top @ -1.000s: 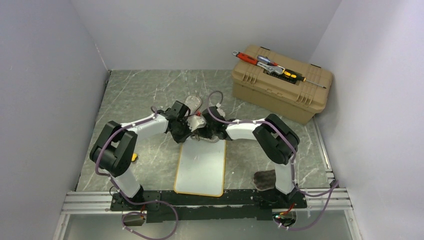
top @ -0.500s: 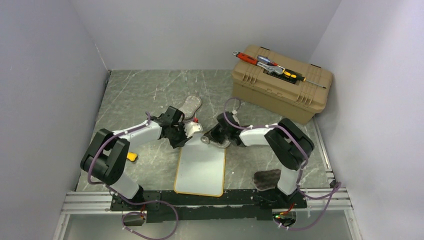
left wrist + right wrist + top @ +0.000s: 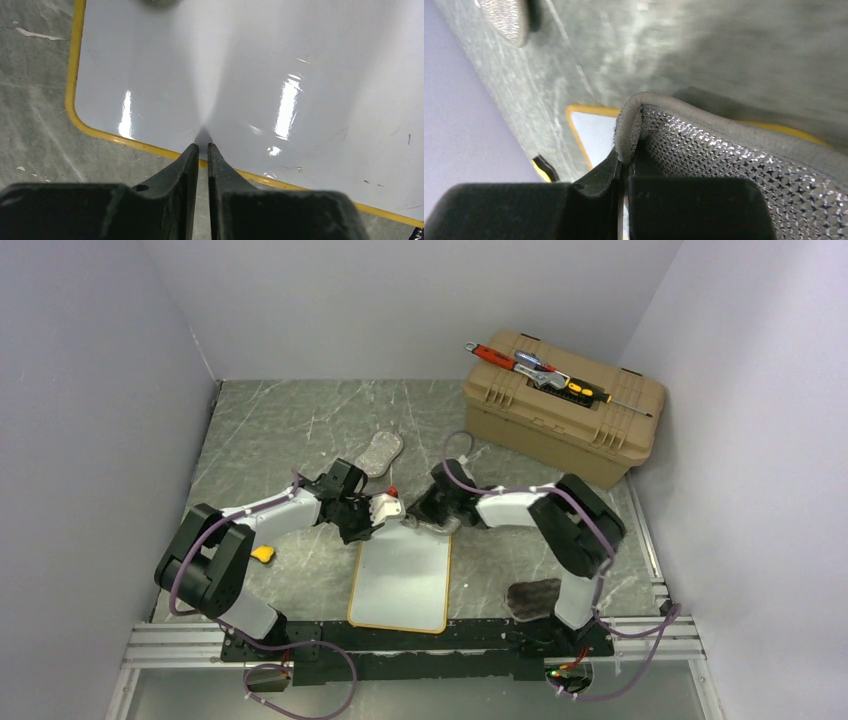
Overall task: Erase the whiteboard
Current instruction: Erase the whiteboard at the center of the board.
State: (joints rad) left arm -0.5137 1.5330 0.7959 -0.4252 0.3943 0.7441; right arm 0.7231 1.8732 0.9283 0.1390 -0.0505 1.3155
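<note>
Over the whiteboard (image 3: 400, 585) edge, right claw (image 3: 624, 162) grips mesh cloth (image 3: 734, 165), left claw (image 3: 203, 148) barely parted.

Grey marbled tabletop (image 3: 280, 420), pale lavender walls (image 3: 420, 300)

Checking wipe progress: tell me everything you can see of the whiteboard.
The whiteboard lies flat on the grey marbled table, between the arms, long side running away from their bases. Glossy white face, thin yellow-orange frame, rounded corners; looks wiped, with only a few faint specks in the left wrist view. The left gripper sits at its frame edge, contact unclear. The right gripper holds a grey mesh pad at its far edge.
</note>
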